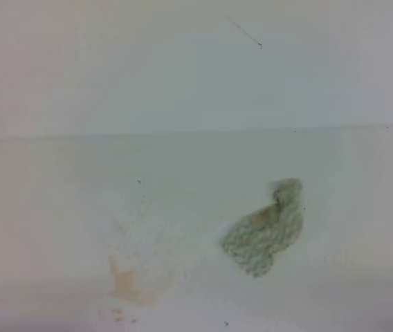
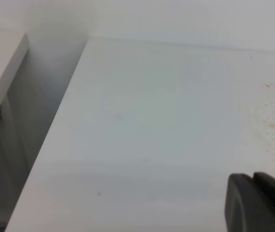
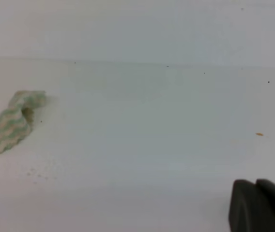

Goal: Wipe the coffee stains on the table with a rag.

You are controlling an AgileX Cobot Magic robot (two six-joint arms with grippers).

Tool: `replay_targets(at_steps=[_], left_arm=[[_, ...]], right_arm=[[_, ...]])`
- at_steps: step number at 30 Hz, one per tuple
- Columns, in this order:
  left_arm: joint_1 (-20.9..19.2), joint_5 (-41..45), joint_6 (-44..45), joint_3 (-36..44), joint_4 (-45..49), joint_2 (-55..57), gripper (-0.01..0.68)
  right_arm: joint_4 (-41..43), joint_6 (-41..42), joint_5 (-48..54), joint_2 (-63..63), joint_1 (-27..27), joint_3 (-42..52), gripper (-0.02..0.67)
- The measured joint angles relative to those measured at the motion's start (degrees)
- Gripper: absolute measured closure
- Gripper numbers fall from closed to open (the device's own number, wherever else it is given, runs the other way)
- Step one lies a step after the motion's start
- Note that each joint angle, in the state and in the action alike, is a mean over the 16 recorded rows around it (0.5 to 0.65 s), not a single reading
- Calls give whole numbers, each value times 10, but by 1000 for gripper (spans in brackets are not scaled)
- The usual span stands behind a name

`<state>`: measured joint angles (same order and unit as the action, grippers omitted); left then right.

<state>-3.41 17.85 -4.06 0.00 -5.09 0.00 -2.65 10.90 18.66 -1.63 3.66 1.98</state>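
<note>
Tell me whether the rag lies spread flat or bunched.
Bunched: the rag lies crumpled in an uneven lump, one end twisted upward, not flat.

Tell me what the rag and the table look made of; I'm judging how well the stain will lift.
The rag looks like a soft knitted or woven cloth, pale green and cream, with a zigzag texture and brownish patches where it is crumpled. The table looks like a smooth, hard, white board, perhaps laminate, matte to faintly glossy; the tan coffee stains sit on its surface.

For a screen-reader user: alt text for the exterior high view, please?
A crumpled pale green rag lies on a white table, right of centre, with tan coffee stains to its lower left. No arm or pincer appears.
</note>
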Motion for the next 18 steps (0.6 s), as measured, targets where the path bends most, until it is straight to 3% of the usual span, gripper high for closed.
replay_targets(at_steps=[18], left_arm=[[0, -1, 0, 1, 0, -1, 675]], right_arm=[[0, 0, 0, 0, 0, -1, 648]])
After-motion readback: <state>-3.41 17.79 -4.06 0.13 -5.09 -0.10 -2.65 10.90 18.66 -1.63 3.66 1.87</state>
